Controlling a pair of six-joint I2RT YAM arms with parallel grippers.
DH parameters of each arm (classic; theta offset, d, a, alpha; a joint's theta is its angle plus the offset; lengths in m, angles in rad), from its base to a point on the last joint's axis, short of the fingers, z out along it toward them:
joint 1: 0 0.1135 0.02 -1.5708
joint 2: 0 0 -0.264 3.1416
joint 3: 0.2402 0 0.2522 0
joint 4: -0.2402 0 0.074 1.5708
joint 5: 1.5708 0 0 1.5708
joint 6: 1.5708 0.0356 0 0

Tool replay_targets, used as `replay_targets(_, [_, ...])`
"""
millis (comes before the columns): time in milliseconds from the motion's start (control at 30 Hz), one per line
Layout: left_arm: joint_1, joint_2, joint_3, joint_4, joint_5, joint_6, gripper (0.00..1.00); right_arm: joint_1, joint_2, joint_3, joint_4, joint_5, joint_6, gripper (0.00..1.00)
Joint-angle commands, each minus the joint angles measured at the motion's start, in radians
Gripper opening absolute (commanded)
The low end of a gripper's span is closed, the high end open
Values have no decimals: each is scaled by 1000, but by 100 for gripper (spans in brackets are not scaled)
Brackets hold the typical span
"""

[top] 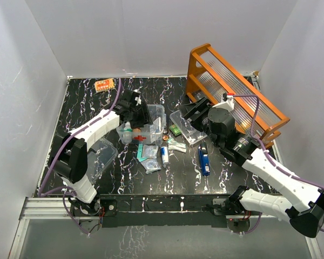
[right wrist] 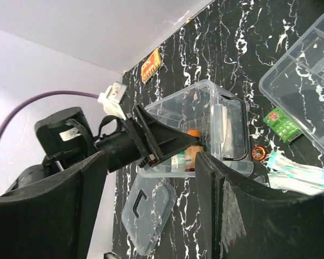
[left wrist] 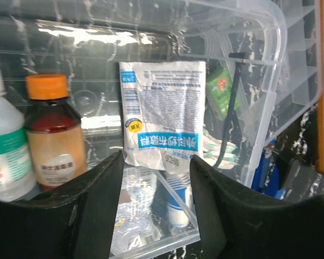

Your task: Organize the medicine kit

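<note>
The medicine kit (top: 151, 125) is a clear box with a red cross, standing open at mid-table. Its clear lid with a dark handle (top: 100, 156) lies flat to its left. My left gripper (top: 142, 113) is open at the kit's rim, and its jaws (left wrist: 156, 162) look into the box. Inside stand a white sachet with blue print (left wrist: 162, 113), an orange-capped brown bottle (left wrist: 54, 129) and a white bottle (left wrist: 2, 145). My right gripper (top: 190, 110) is open and empty above a clear insert tray (top: 188, 128). The right wrist view shows the kit (right wrist: 205, 124) and the lid (right wrist: 151, 216).
An orange wooden rack (top: 232, 89) stands at the back right. In front of the kit lie loose packets (top: 150, 162), a white tube (top: 164, 155), a blue tube (top: 204, 160), a green packet (top: 175, 130) and sachets (top: 177, 144). An orange blister pack (top: 104, 85) lies at the back left.
</note>
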Motion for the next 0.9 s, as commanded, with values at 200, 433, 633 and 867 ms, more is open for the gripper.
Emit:
replay_targets(200, [10,-3,96,-73,-31,129,53,-4,-22,-11,41,48,-15,63])
replay_targets(433, [8,69,136,-11,15,93,50,-4,-14,-16,41,39,-17,63])
replay_targets(633, [5,123,136,-1,14,89,50,-5,-8,-18,41,35,-20,63])
replay_targets(867, [-10,196,164,-19,-60,124,51,-4,6,-20,43,18,-20,63])
